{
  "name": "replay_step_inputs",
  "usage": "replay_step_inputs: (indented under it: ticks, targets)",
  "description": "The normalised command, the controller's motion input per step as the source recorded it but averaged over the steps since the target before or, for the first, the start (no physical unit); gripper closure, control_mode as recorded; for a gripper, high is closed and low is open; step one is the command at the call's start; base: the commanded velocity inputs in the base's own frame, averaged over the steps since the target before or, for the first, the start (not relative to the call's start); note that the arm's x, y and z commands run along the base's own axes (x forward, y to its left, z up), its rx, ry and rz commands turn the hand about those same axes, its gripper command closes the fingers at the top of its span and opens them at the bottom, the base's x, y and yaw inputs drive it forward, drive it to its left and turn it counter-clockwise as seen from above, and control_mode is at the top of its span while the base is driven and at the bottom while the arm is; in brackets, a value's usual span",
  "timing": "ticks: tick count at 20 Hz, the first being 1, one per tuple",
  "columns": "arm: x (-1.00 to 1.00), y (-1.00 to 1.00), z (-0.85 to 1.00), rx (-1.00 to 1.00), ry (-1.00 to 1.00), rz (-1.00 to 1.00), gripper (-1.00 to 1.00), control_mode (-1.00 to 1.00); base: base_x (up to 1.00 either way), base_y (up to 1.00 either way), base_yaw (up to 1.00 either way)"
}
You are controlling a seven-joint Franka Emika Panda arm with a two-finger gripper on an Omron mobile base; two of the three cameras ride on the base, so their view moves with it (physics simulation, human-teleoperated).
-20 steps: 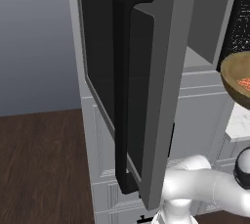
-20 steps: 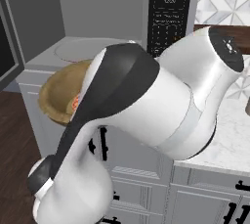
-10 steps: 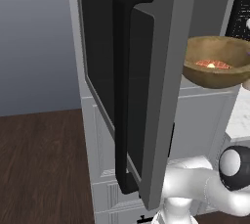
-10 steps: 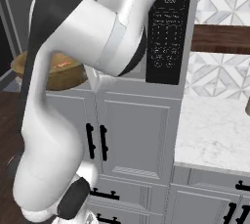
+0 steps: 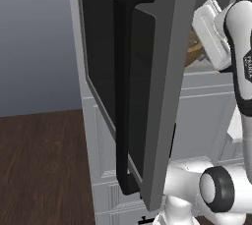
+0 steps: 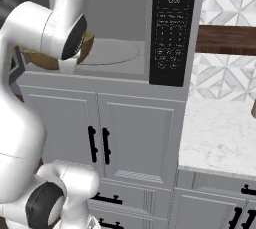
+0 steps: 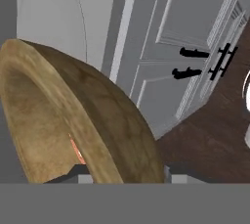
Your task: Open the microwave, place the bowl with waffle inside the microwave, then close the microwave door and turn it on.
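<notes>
The bowl [image 7: 73, 120], a round wooden one with a brown mottled wall, fills the lower left of the hand view, its rim running up and over in an arc, and a small patch of orange-pink, likely the waffle [image 7: 75, 150], shows low inside it. In the right base view the bowl [image 6: 86, 45] peeks out from behind the arm's white wrist, at the left mouth of the open microwave [image 6: 120, 28], just above the front edge of the cavity floor and beside the round turntable plate [image 6: 107, 52]. From the left base view a sliver of its brown rim [image 5: 194, 52] sits between the door's edge and the white hand.

The pincer [image 7: 122, 176] shows as a wide grey band across the bottom of the hand view, its tips one to each side of the bowl's wall, pinching the rim.

The microwave door [image 5: 162, 71] is swung wide open toward the camera, its tall black bar handle [image 5: 125, 91] standing vertical across the dark glass. The black control strip [image 6: 172, 28] runs down the right edge of the oven. Below are grey panelled cabinets [image 6: 135, 133] with short black handles, and to the right a white marble table [image 6: 220, 135] under a patterned tile wall. Dark wood floor [image 5: 39, 165] lies to the left.
</notes>
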Motion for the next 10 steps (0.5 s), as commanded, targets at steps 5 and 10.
replay_step_inputs:
  ticks: [5, 10]
  targets:
    - [0.82, 0.03, -0.31, 0.01, 0.00, -0.27, 1.00, -1.00, 0.00, 0.00, 0.00]
    - [1.00, 0.00, -0.22, 0.01, 0.00, -0.25, 1.00, -1.00, 0.00, 0.00, 0.00]
